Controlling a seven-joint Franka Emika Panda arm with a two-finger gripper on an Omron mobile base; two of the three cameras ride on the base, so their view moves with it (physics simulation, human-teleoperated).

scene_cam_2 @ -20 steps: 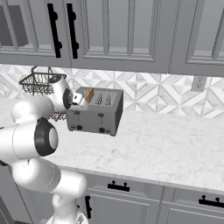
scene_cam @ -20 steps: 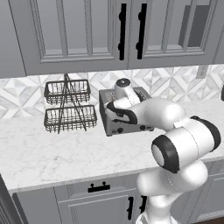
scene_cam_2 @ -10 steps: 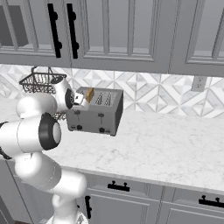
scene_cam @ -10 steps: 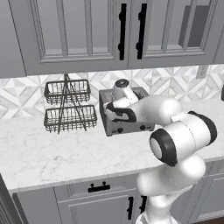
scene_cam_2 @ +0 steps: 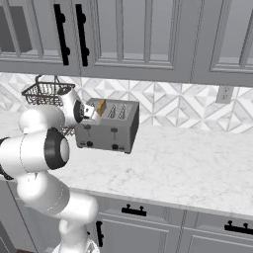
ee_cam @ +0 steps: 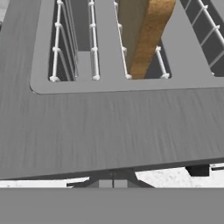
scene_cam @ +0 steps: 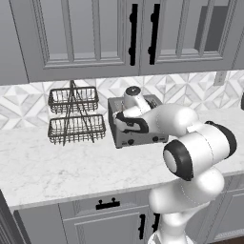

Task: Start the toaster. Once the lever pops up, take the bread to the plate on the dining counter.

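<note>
We see a long white marble tabletop (scene_cam: 57, 167) that runs along a wall, with grey cupboards (scene_cam: 90, 38) above it. On the tabletop, close to the wall, stands the toaster (scene_cam_2: 109, 129), a grey metal box with slots on top and small black knobs on its front. Beside it, on its left as we look from behind the arm, stands a dark wire basket rack (scene_cam: 75, 116) with two baskets, one above the other. The white arm reaches over to the toaster, and its hand sits at the toaster's front top edge, at the end nearest the rack. The pincer (ee_cam: 113, 180) is shut tight with nothing in it, and its two tips are pressed together just in front of and below the toaster's top edge. The bread (scene_cam_2: 101, 106) is a golden-tan slice that stands up out of a slot at that same end of the toaster. In the hand view the bread (ee_cam: 146, 33) stands in its slot just past the pincer, a little to one side, and the pincer is not touching it.
</note>
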